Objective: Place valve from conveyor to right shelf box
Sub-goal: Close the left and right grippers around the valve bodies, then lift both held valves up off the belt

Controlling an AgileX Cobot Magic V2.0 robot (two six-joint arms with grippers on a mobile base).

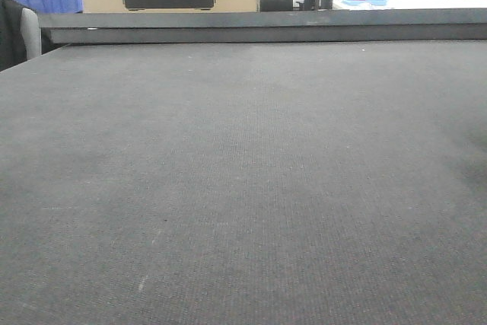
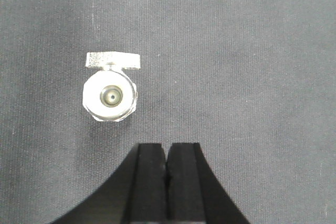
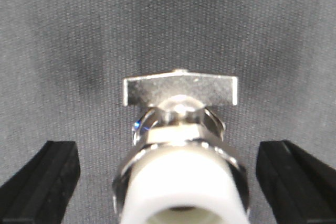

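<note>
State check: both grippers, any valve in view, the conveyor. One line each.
Left gripper: shut, empty.
Right gripper: open, gripping nothing.
Valve by left gripper: on the conveyor, ungripped, apart from the shut jaws, open end facing the camera.
Valve by right gripper: between the open jaws, untouched, white end toward the camera.
Conveyor: no valve shows in the front view; moving or stopped, cannot tell.

The conveyor (image 1: 243,188) is seen as a wide, flat, dark grey belt with a fine woven texture, bounded at its far side by a dark raised edge rail (image 1: 266,27). In the left wrist view a silvery valve (image 2: 110,95) with a flat handle (image 2: 113,60) is shown resting directly on the belt. A like valve (image 3: 181,124) is shown close up, blurred, against the belt in the right wrist view.
</note>
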